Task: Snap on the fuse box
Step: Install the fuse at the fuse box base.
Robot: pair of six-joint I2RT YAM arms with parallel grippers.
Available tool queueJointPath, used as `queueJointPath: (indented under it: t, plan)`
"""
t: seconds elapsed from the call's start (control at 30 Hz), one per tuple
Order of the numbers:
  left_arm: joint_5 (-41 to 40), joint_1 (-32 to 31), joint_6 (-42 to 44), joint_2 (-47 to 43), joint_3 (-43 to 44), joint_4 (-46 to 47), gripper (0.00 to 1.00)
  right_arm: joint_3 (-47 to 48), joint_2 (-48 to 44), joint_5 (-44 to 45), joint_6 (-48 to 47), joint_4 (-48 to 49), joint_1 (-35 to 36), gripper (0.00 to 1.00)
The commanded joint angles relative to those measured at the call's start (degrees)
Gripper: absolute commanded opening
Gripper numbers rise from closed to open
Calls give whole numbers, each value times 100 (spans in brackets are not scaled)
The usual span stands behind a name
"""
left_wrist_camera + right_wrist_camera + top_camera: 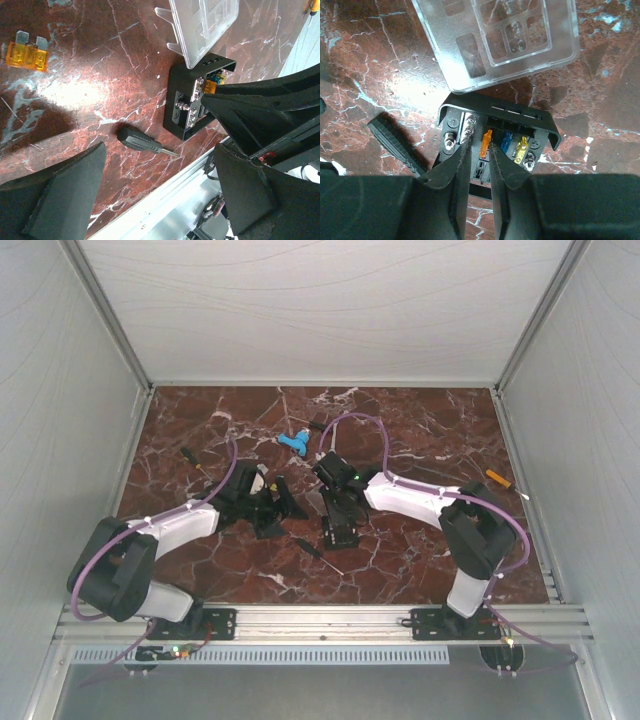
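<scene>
The black fuse box (497, 112) lies open on the marble with orange, blue and yellow fuses standing in its slots. It also shows in the left wrist view (192, 105) and in the top view (342, 533). Its clear lid (500, 40) lies on the table just beyond the box, touching its far edge, and also shows in the left wrist view (205, 25). My right gripper (480, 145) hovers over the box, jaws a narrow gap apart, tips flanking the seated orange fuse (486, 142). My left gripper (160, 200) is wide open and empty, to the left of the box (285, 508).
A black-handled screwdriver (137, 140) lies near the box on its front-left side (318, 552). A loose orange fuse (27, 52) lies on the marble. A blue plastic piece (293, 443) sits farther back. An orange-tipped tool (498, 478) lies at the right. The metal rail (320, 618) runs along the front edge.
</scene>
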Motion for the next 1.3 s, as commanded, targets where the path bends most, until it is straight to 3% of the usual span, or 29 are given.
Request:
queueJointPath:
  t: [0.0, 0.5, 1.27]
  plan:
    - [173, 13, -104, -99, 26, 274, 88, 160, -280, 272, -31, -177, 67, 19]
    - [437, -351, 36, 860, 854, 671, 61, 133, -541, 556, 273, -336, 93, 26]
    - [604, -620, -201, 1943, 1234, 1136, 34, 223, -141, 556, 472, -195, 151, 14]
